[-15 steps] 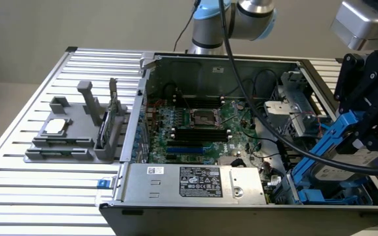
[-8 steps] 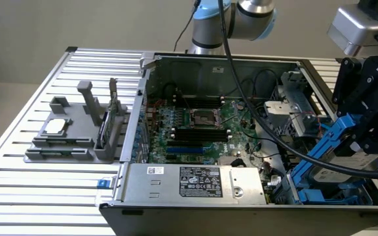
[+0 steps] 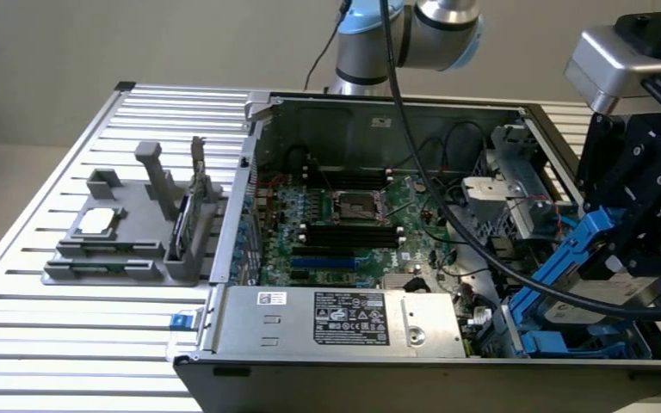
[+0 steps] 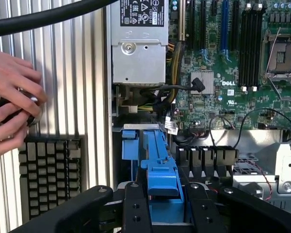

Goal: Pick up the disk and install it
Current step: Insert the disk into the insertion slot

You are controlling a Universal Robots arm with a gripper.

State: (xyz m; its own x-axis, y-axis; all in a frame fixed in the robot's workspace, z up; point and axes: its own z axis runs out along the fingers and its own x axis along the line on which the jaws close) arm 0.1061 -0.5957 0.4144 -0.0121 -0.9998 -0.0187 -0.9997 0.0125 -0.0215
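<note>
1. The gripper [image 3: 623,249] hangs over the corner of an open computer case [image 3: 382,107] at the exterior view's right, near the case's front edge.
2. Its black fingers [image 4: 136,208] are clenched on the disk [image 3: 574,251], one on either side of the disk's blue frame. The wrist view shows the frame [image 4: 157,162] running out from between them.
3. In the exterior view the disk is tilted, its blue edge slanting down towards the case floor, with a strip of grey metal showing beside it.
4. The disk is held over the blue drive bay [image 3: 554,340] in that corner. Whether it touches the bay I cannot tell.
5. A thick black cable [image 3: 446,215] comes down from the arm, crosses the case and loops back towards the gripper.
6. The green motherboard [image 3: 342,219] lies flat in the middle of the case, with an empty processor socket [image 3: 354,205] and dark memory slots.
7. A big silver box [image 3: 342,320] with a white label sits along the case's front wall, just beside the drive bay.
8. The case stands on a slatted metal worktop [image 3: 89,344].
9. At the exterior view's left, well apart from the case, a grey fixture [image 3: 135,249] rests on the worktop and carries a small square silver chip [image 3: 99,220].
10. In the wrist view, a person's hands [image 4: 12,104] are over the slatted worktop beside the case, closed around a small dark object, near a black keyboard [image 4: 49,174].
</note>
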